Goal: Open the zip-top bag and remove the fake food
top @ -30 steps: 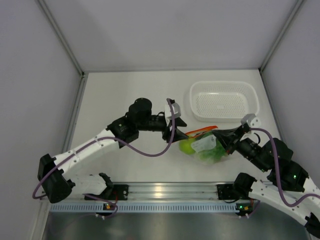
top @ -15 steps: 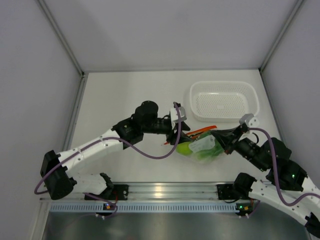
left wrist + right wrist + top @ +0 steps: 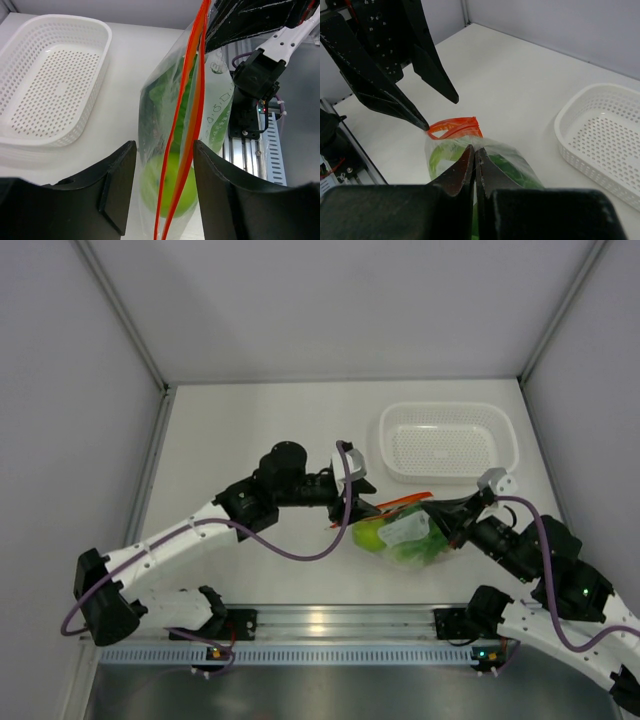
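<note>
Top view: puts the zip-top bag (image 3: 402,530) over the white table (image 3: 250,430), just in front of the perforated basket (image 3: 400,412), between left gripper (image 3: 356,510) and right gripper (image 3: 432,512). Too small here to read either pincer, or to tell resting from lifted.

Left wrist resolves the first: left gripper (image 3: 164,147) wide, matte black fingers either side of the bag, orange-red zip strip (image 3: 192,75) running up through the gap, clear of both. Through the clear crinkly film, smooth round lime-green fruit (image 3: 150,182) low down, leafy lettuce (image 3: 160,95) above.

Right wrist shows the right gripper (image 3: 474,155) clamped flat on the bag's film, no gap at the tips. Strip end bowed into a small loop – one left fingertip right at its corner.
</note>
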`<action>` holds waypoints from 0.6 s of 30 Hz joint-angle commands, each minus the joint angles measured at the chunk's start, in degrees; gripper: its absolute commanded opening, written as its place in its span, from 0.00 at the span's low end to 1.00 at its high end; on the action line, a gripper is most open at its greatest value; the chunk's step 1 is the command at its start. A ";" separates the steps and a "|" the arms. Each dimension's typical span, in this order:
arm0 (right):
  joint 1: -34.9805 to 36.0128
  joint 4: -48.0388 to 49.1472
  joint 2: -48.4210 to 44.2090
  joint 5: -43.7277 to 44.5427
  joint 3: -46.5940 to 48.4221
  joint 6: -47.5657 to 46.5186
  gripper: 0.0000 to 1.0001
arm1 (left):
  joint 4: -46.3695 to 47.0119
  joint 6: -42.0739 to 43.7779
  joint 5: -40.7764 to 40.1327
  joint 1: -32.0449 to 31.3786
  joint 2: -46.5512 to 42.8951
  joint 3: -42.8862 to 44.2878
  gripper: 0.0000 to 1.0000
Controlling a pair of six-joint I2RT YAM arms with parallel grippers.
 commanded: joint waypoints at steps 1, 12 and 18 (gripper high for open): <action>0.74 5.63 -0.54 -0.16 0.86 0.50 0.00 | 2.76 0.89 -1.01 -0.09 -0.61 0.03 0.54; 0.65 6.16 -0.89 -0.51 0.95 0.85 0.00 | 2.76 0.28 1.01 -0.09 2.99 -0.15 0.42; 0.74 7.21 -0.28 -0.51 0.42 0.85 0.00 | 2.76 -0.77 3.20 -0.09 4.14 -1.29 0.26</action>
